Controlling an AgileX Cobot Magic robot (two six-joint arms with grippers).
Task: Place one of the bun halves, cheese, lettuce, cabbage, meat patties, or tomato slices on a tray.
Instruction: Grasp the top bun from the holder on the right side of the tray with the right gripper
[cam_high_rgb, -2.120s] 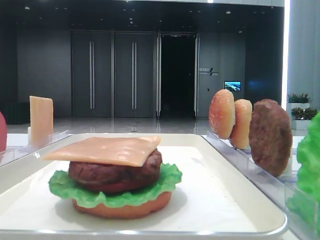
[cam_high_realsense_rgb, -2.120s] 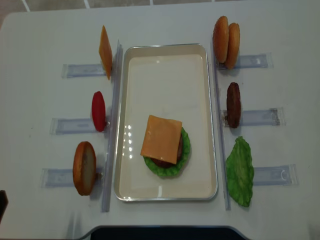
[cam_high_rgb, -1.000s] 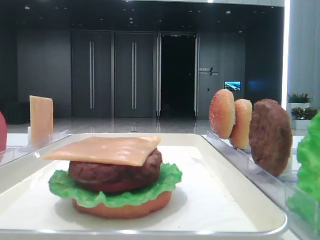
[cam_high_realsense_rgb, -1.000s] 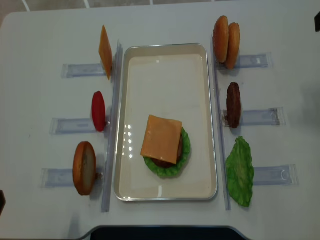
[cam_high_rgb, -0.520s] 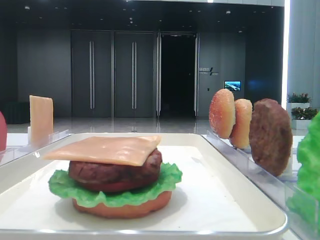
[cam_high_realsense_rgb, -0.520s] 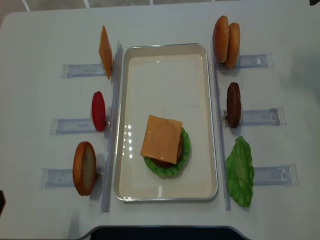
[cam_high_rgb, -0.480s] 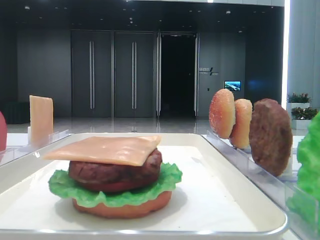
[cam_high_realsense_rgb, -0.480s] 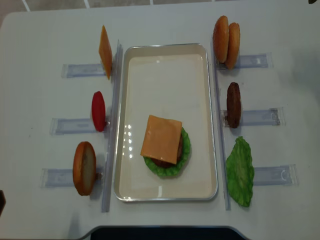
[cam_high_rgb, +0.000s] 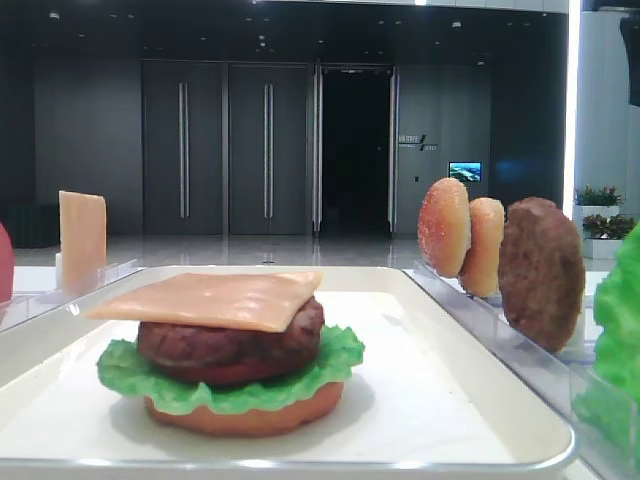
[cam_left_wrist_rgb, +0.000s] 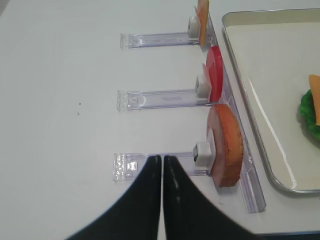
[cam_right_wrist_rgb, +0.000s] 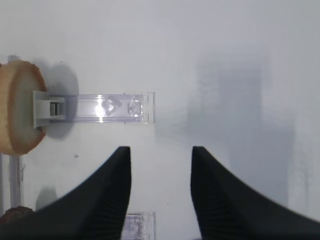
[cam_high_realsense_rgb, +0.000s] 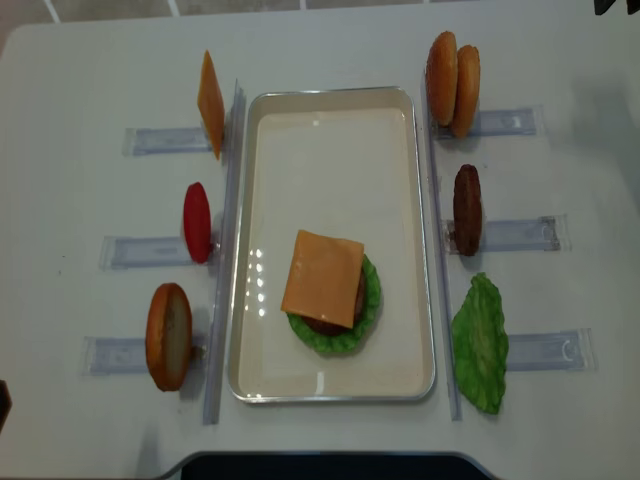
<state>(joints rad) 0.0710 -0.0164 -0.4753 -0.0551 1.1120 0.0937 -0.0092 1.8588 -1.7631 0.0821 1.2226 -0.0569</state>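
Note:
The white tray (cam_high_realsense_rgb: 330, 93) holds a stack: bun bottom, lettuce (cam_high_realsense_rgb: 371, 300), meat patty (cam_high_rgb: 230, 343) and a cheese slice (cam_high_realsense_rgb: 322, 278) on top. The sesame bun half (cam_high_realsense_rgb: 441, 78) stands in the far right rack beside a paler one (cam_right_wrist_rgb: 17, 107). My right gripper (cam_right_wrist_rgb: 159, 150) hangs open and empty over bare table to the right of that rack. My left gripper (cam_left_wrist_rgb: 162, 157) is shut and empty, above the near left rack (cam_left_wrist_rgb: 150, 162) beside an orange-brown bun half (cam_left_wrist_rgb: 227, 145).
Right racks also hold a patty (cam_high_realsense_rgb: 466, 208) and a lettuce leaf (cam_high_realsense_rgb: 480, 342). Left racks hold a standing cheese slice (cam_high_realsense_rgb: 211, 103) and a tomato slice (cam_high_realsense_rgb: 197, 222). Long clear rails (cam_high_realsense_rgb: 224, 250) flank the tray.
A dark part of the right arm has shifted along the top right corner of both exterior views. The food and the left gripper have not moved.

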